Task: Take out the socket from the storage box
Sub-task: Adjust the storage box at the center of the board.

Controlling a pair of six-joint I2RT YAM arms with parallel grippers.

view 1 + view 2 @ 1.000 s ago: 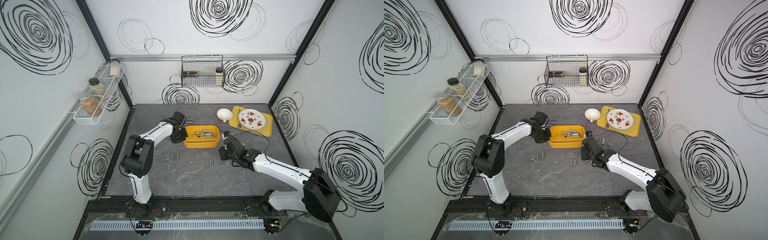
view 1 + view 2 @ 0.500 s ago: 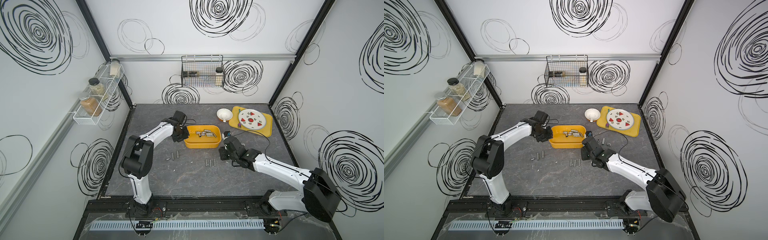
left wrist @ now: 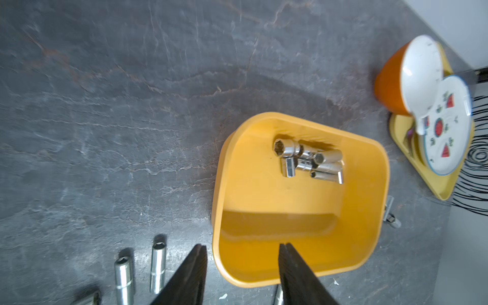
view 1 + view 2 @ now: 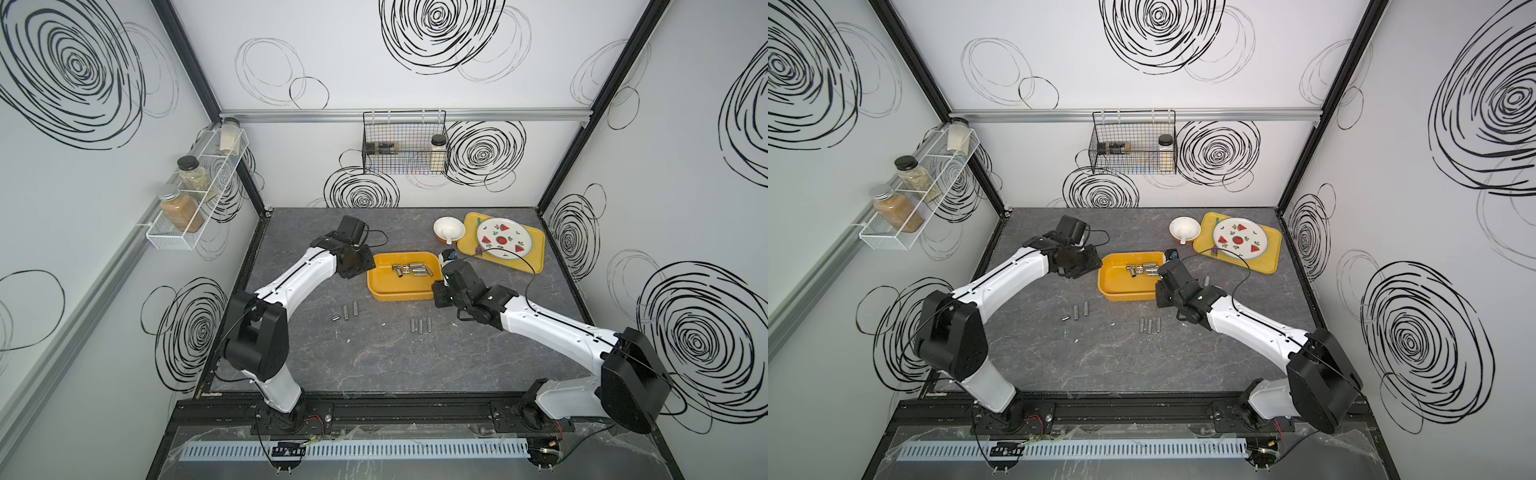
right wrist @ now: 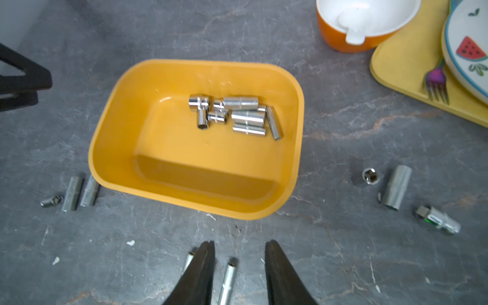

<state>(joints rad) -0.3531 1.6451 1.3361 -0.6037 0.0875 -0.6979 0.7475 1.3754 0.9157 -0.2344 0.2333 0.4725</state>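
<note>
storage box (image 4: 395,289) sits flat mid-table in both top views. several sockets (image 4: 412,270) lie bunched on its floor, toward the far wall and right of centre. rest of the floor is bare. right wrist view shows the same bunch (image 5: 237,116): chrome pieces touching, some overlapping.

left gripper (image 3: 242,247): jaws well apart, holding nothing. it straddles the box's short left wall, with one finger (image 3: 195,264) outside and the other over the inside. a strip of table shows between the outer finger and the wall, so no contact there.

right gripper (image 5: 239,243): jaws partly open, nothing held. it hovers over the table just off the box's near right corner. thin socket (image 5: 229,277) lies on the table in line with the gap and is narrower than it. can't tell if it touches a finger.

loose sockets on the table:
- three (image 4: 345,313) off the near left corner
- row of three (image 4: 420,325) in front of the right end
- three more (image 5: 396,187) to the box's right

bowl (image 4: 449,230) and tray (image 4: 536,251) with plate (image 4: 504,239) sit at far right, apart from the box.
</note>
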